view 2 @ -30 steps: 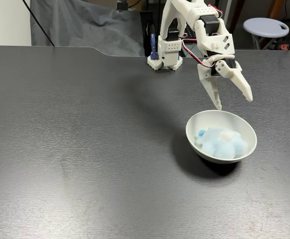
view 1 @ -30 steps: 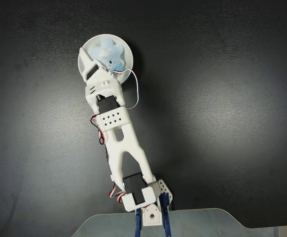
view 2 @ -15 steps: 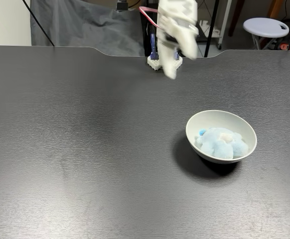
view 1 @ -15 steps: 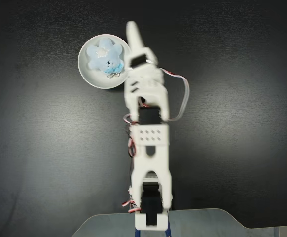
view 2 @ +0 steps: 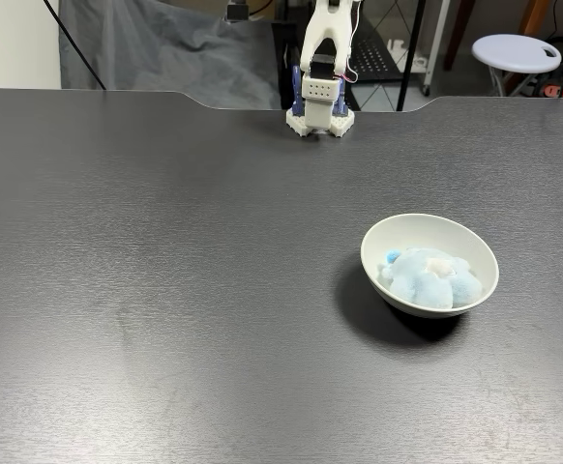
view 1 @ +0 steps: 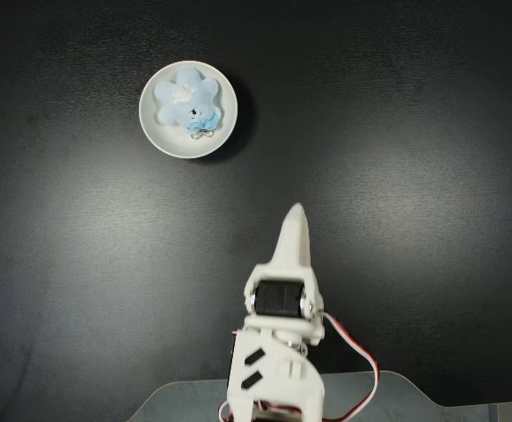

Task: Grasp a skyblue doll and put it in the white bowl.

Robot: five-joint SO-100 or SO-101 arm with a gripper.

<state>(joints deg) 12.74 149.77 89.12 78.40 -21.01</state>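
Resting in the white bowl point(view 1: 163, 139), skyblue doll point(view 1: 186, 103) (end effector point(view 1: 295, 220) spread unreadable, fingers overlapping).

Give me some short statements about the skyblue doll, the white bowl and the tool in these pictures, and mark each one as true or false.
1. The skyblue doll lies inside the white bowl. True.
2. The tool holds the doll. False: in a fixed view it points over the bare black table, apart from the bowl and holding nothing.
3. The bowl stands upright on the table. True.
4. The bowl is tipped on its side. False: its rim faces up in both fixed views.
5. A small metal clasp lies beside the doll in the bowl. True: it shows at the doll's lower edge.
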